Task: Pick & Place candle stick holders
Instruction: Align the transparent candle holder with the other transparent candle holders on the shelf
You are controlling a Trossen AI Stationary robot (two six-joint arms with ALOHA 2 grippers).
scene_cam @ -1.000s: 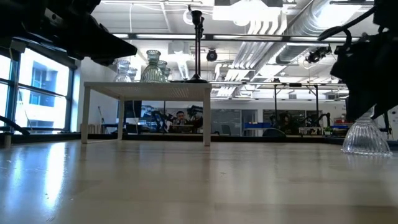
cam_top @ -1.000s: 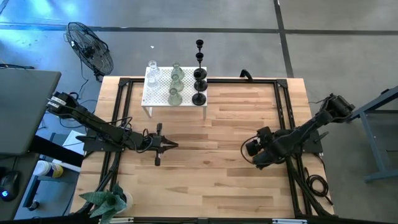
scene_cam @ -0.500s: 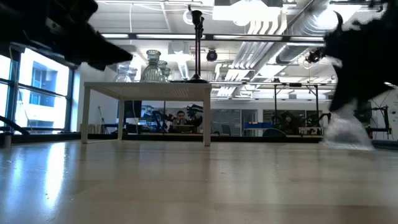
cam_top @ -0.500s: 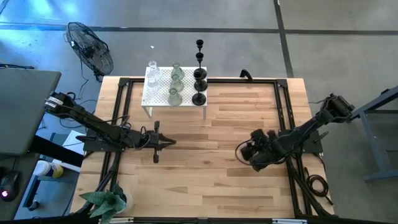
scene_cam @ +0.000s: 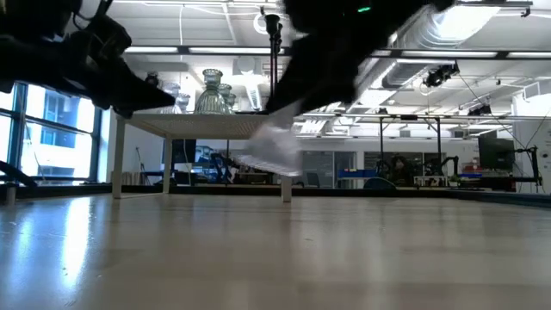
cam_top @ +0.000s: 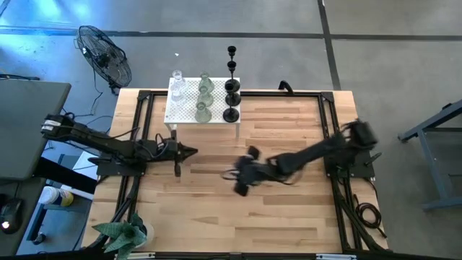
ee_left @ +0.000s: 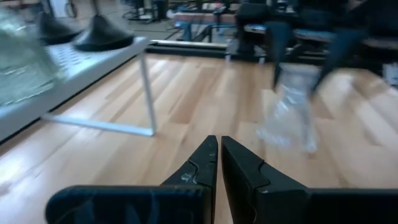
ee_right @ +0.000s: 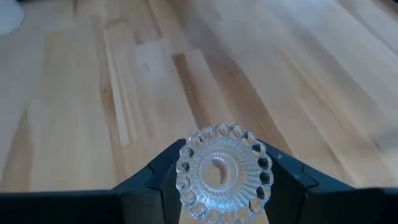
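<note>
A clear glass candle stick holder (ee_right: 222, 171) is carried above the table's middle, with my right gripper (cam_top: 242, 177) shut on it; it shows blurred in the low view (scene_cam: 274, 151) and the left wrist view (ee_left: 291, 106). My left gripper (cam_top: 193, 152) is shut and empty, level, just in front of the white perforated little table (cam_top: 184, 110). On that little table stand clear holders (cam_top: 177, 87), pale-green holders (cam_top: 204, 97) and black holders (cam_top: 231, 101) on their bases. My right gripper pinches the glass holder between its two fingers (ee_right: 155, 180), one on each side of its body. The holder's round scalloped end (ee_right: 222, 163) faces the wrist camera. The fingers slant down from the table's right side. The holder is lifted clear of the table and tilted.
A black floor fan (cam_top: 105, 54) stands beyond the table's far left corner. A green plant (cam_top: 126, 235) sits at the near left corner. Bare wood lies across the near half of the table (cam_top: 238, 224).
My right gripper has swung from the table's right side toward its middle, rolling as it went, and has lifted the glass holder off the table, where it stood upright a second ago. My left gripper has drawn back toward the left edge, nearer the little table.
</note>
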